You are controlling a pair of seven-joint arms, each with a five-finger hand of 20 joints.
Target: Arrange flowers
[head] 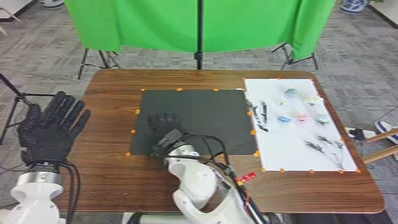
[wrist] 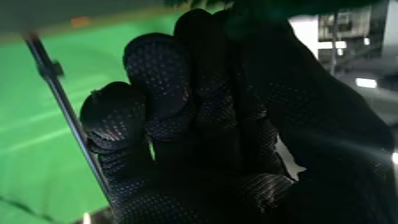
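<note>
Currently I have the right robot hand point(head: 164, 123) at the black mat point(head: 213, 112); I cannot tell whether it is open or closed. Pale flowers point(head: 301, 119) and dark sprigs point(head: 317, 147) lie on the white sheet point(head: 277, 159), to its right and well apart from it. Left robot hand point(head: 48, 132): open, fingers straight, near the left edge of the surface point(head: 108, 127).

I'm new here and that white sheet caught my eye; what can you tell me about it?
The white sheet is a long, paper-like rectangle lying flat on the right of the table, beside the black mat. Orange bits dot its edges. Pastel flowers and dark sprigs lie on it.
</note>
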